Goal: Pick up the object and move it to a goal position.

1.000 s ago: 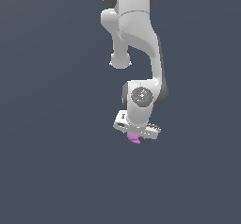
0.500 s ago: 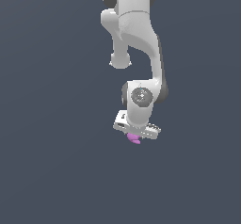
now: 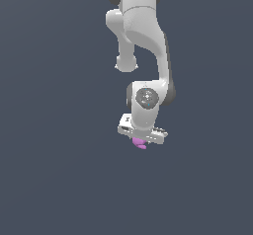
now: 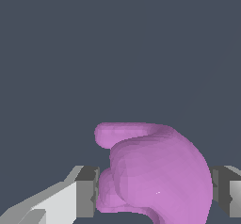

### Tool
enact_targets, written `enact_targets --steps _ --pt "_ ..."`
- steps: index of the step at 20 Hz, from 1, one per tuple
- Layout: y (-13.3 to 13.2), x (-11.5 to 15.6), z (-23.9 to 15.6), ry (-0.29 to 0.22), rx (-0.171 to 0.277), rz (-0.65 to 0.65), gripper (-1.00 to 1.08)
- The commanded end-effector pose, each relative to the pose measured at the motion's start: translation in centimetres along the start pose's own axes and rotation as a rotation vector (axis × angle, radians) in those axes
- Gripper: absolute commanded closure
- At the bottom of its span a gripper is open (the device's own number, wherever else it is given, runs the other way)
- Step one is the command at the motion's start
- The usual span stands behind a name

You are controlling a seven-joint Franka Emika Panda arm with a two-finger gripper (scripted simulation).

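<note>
Object (image 4: 160, 173) clamped between gripper (image 4: 153, 197) fingers; hangs beneath gripper

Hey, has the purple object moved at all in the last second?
Yes, slightly. In the exterior view the purple object sits slightly higher than before, under the gripper, and the arm's posture has changed a little. The plain background offers no other fixed reference.

No text, label, brand, number or sign can be read in either view.
</note>
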State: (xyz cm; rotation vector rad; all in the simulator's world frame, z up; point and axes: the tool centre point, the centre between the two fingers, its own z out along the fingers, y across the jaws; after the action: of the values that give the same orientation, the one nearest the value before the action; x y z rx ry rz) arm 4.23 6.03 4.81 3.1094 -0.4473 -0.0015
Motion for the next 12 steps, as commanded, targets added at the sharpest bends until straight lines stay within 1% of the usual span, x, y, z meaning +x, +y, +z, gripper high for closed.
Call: enact_targets --steps 1,6,12 --pt "0.6 -0.1 -0.9 0.001 0.000 0.000 1.08" --pt "2.5 -0.7 -3.5 0.001 0.000 0.000 1.08" --pt "6.0 -1.6 -8.2 0.001 0.001 0.001 1.08"
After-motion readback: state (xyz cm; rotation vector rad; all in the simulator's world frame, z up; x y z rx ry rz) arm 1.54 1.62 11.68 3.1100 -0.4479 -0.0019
